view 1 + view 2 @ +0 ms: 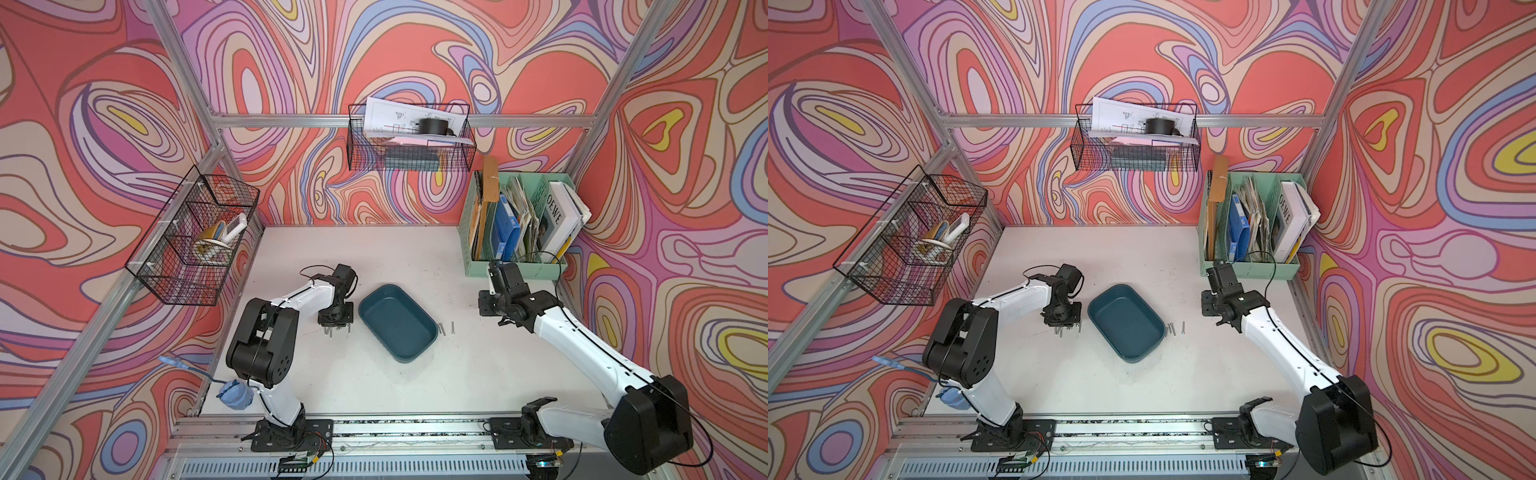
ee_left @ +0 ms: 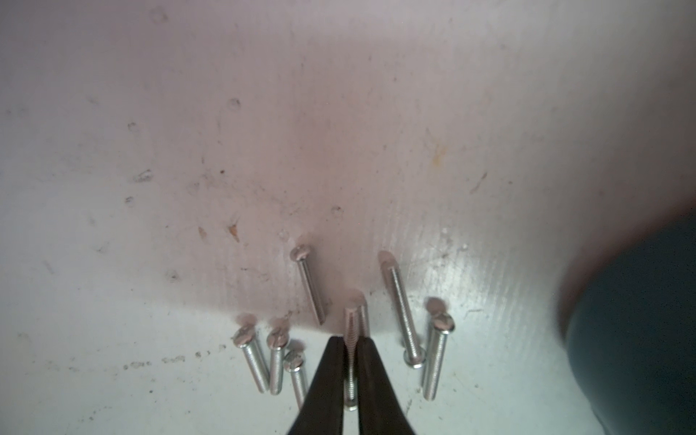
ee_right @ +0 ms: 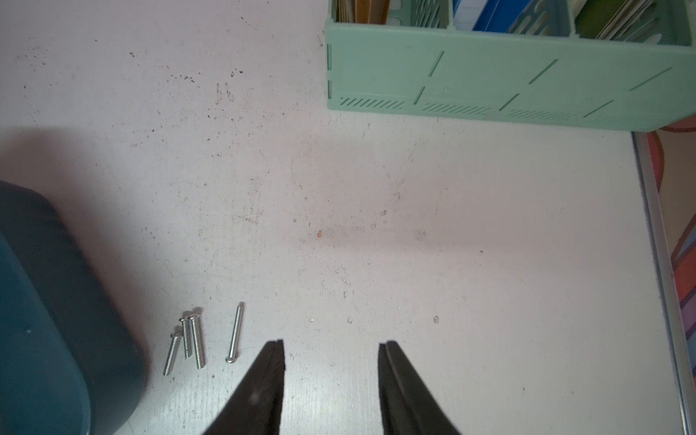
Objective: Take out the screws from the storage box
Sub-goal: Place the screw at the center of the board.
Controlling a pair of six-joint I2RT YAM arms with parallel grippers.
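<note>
Count: 12 screws (image 2: 437, 354) visible. Eight clustered on the left-arm side of the teal storage box (image 1: 395, 320); four just off its right-arm side, three bunched, one slightly apart. One storage box. Two black wire baskets (image 1: 183, 282), both on the walls beyond the box. One mint green file organizer (image 3: 489, 75). Two white robot arms (image 1: 309, 296).
</note>
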